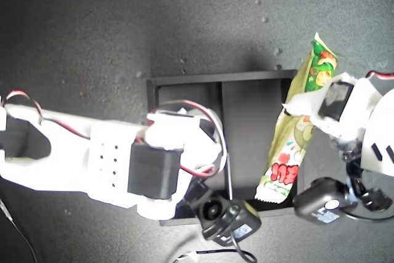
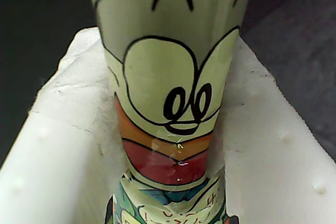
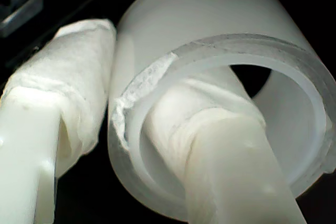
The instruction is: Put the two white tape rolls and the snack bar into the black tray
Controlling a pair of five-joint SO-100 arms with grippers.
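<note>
Gripped the snack bar [image 1: 300,129] between the white jaws of my first gripper [image 1: 317,104] at the exterior view's right, clamped on the wrapper's upper part; in the first wrist view the bar [image 2: 168,93] filled the gap between the padded jaws. Hung tilted, crinkled lower edge over the long compartment of the black tray [image 1: 246,77], close to the tray's wall on the exterior view's right, upper end sticking out past the far wall. Reached in from the exterior view's left with my second gripper [image 3: 131,124], closed on a white tape roll [image 3: 220,93]: one finger [image 3: 231,171] threaded through the open centre, the other finger [image 3: 68,93] pressed outside the roll's wall. Covered the small compartments with that arm, so the roll stayed hidden in the exterior view. Left open dark table [image 1: 92,23] along the tray's far side; crowded the near edge with both wrist cameras and cables.
</note>
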